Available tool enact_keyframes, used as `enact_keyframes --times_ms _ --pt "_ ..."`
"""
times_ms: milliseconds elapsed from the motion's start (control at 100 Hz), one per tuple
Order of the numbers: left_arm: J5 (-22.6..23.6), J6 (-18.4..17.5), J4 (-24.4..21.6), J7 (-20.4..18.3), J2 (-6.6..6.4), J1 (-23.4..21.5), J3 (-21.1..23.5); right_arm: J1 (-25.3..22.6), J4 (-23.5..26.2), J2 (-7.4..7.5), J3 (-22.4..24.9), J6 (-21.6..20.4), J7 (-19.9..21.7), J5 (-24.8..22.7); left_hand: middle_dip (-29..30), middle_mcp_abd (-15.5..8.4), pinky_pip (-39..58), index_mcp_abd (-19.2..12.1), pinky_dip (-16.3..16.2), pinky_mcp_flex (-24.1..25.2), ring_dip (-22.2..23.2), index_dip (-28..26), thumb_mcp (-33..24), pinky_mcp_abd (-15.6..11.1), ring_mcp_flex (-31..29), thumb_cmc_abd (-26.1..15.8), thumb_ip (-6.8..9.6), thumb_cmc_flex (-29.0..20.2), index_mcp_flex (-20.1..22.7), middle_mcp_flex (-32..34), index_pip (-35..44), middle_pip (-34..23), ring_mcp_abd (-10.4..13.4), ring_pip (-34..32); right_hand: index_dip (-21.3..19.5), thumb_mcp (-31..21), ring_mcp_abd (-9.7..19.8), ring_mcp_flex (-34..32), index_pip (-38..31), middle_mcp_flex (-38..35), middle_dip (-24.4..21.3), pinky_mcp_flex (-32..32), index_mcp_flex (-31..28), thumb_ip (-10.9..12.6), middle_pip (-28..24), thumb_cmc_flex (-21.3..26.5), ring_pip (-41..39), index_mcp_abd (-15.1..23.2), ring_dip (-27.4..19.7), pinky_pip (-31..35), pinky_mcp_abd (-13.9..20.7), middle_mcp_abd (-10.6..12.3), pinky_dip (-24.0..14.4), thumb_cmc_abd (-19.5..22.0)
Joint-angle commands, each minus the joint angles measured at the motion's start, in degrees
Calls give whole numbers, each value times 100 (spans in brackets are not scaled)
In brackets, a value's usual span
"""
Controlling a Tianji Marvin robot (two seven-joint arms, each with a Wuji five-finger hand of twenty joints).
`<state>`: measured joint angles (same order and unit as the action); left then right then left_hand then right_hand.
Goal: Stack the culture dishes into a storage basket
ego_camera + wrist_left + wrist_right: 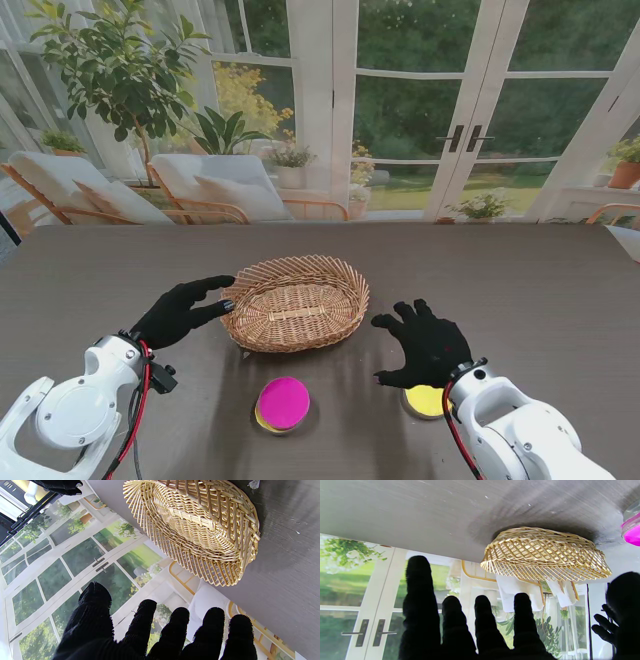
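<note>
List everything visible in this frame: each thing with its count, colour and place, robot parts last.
Oval woven wicker basket: one, tan, table centre, nothing visible inside.
Round magenta-topped culture dish: one, magenta over yellow, nearer to me than the basket.
Round yellow culture dish: one, yellow, partly under the right hand.
Dark wooden table: one, grey-brown.
Left hand: black glove, fingers spread, at the basket's left rim; contact unclear.
Right hand: black glove, fingers spread, right of the basket.

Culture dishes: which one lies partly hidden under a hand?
The yellow dish, tucked under the right hand. The magenta-topped dish lies uncovered, nearer the table's middle.
</note>
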<state>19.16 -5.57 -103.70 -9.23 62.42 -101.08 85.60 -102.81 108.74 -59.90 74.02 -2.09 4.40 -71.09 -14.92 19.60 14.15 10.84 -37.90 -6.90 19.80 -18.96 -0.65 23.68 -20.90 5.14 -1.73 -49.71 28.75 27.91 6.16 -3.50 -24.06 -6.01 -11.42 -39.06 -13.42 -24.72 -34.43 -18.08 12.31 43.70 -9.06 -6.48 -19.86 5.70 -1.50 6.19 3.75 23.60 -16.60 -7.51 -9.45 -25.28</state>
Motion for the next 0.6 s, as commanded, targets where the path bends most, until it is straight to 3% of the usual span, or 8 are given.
enact_keyframes --times_ms 0,260,420,590 --pt "-22 12 8 -116 5 -12 1 -102 26 35 37 12 130 24 -26 12 -158 19 -64 17 54 27 134 49 -29 -228 138 -165 37 113 -74 28 -84 60 -149 -150 -163 -207 85 -131 15 -3098 -128 106 -57 -128 -229 137 170 559 -332 -122 -400 -410" --pt "-44 24 -8 -121 7 -36 27 -293 15 40 248 70 248 -57 -42 23 -155 26 -66 13 57 26 133 54 -35 -231 138 -171 40 132 -72 23 -84 56 -484 -304 -305 -1125 -54 -494 126 -2591 -432 158 -275 159 -1107 363 953 1635 -603 -112 -1059 -868" --pt "-56 20 -15 -116 8 -48 42 -328 -30 43 298 173 348 -75 -50 31 -154 38 -66 10 62 25 133 56 -47 -230 138 -176 49 148 -69 18 -92 49 -757 -410 -234 -1560 -39 -635 173 -2307 -592 280 -366 366 -1989 551 1865 2552 -572 -120 -1869 -1114" --pt "-69 28 -24 -121 9 -62 56 -278 -122 52 292 307 513 -109 -57 27 -151 30 -68 2 64 26 135 60 -49 -231 137 -172 39 151 -73 18 -92 48 -937 -511 -3 -1624 0 -766 248 -2211 -700 376 -523 412 -3541 656 2784 3490 -346 -131 -2702 -1162"
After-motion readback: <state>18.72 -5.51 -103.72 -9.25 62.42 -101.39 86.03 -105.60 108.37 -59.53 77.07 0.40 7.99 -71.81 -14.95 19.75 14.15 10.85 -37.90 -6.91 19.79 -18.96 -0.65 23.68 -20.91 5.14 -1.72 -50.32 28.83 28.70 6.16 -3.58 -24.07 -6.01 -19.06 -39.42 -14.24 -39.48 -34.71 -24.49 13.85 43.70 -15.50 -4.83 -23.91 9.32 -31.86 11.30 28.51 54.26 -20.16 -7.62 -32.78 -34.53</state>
